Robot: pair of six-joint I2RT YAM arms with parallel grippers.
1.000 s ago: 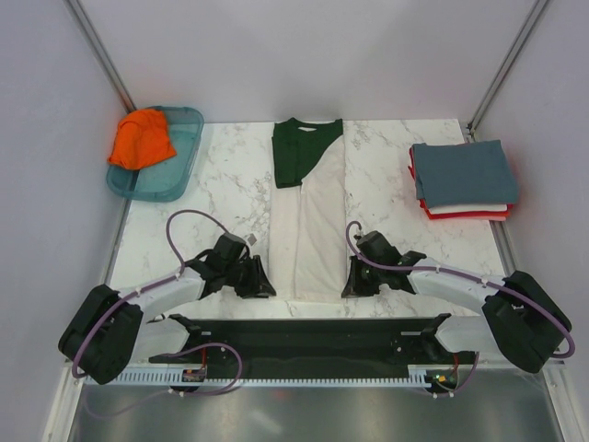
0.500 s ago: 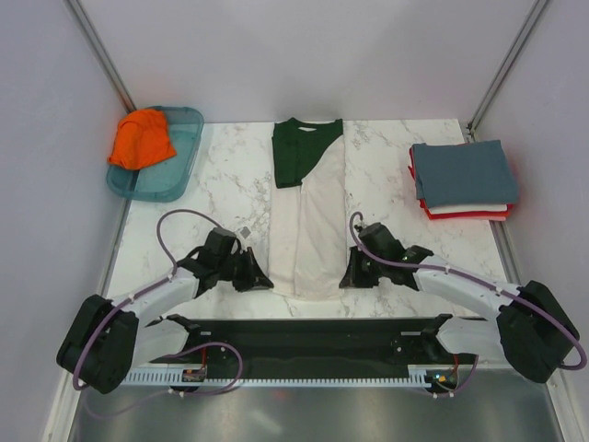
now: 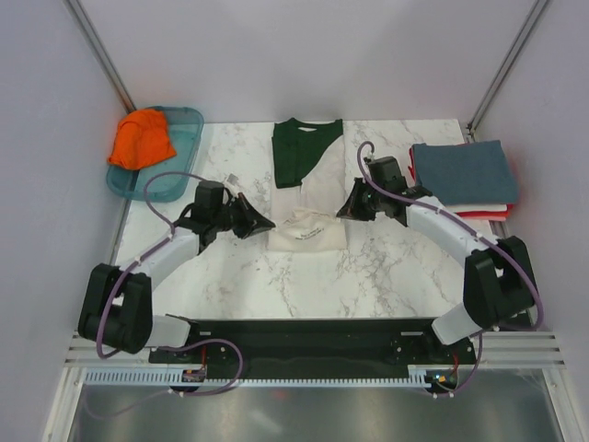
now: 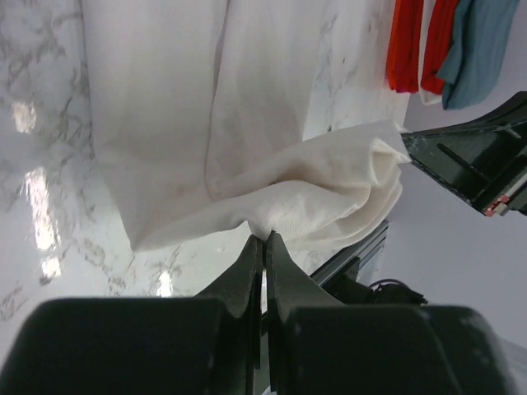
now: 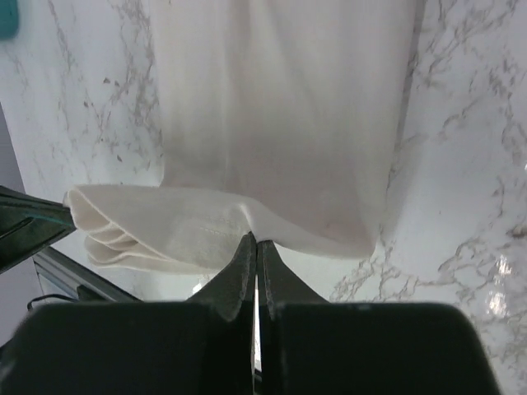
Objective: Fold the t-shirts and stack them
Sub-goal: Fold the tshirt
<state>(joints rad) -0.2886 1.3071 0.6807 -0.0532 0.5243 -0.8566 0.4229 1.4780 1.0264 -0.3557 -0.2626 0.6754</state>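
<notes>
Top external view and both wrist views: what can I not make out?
- Top view: the slate-blue t-shirt covers the stack below; its count is unclear.
- Wrist views: the cream t-shirt has its collar cut off by the edge.
- Left claw, right claw: pinched layers hidden inside the grip.

No legible text, label, brand or number is found in any view. A faint dark mark is noted on the cream t-shirt (image 3: 322, 184), centre of the top view, too small to be read.
</notes>
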